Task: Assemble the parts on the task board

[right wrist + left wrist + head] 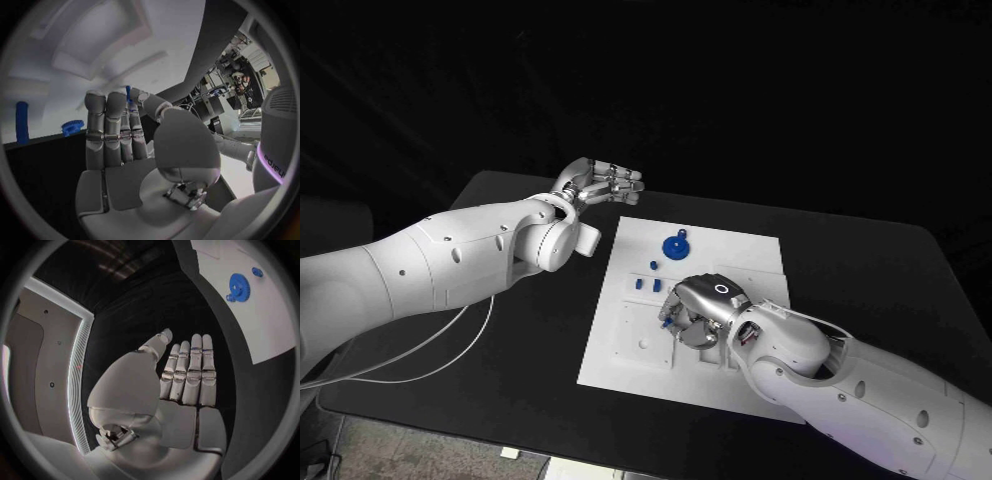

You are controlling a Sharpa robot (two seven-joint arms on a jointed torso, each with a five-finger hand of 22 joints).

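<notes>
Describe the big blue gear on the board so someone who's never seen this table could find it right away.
Start at the white task board in the middle of the black table. On its far part, beyond the right hand, lies the blue gear, flat, with a small blue piece right against it. It is round, toothed and much larger than the few small blue pieces lying nearer the hand.

Both arms are built of smooth white rounded shells dotted with small dark screw holes, and each ends in a silver, segmented metal robot hand: the left robot hand at about 11 o'clock, the right robot hand near 5 o'clock. Thin white cables loop beneath the left arm. A disc-shaped white joint sits at the left wrist.
</notes>
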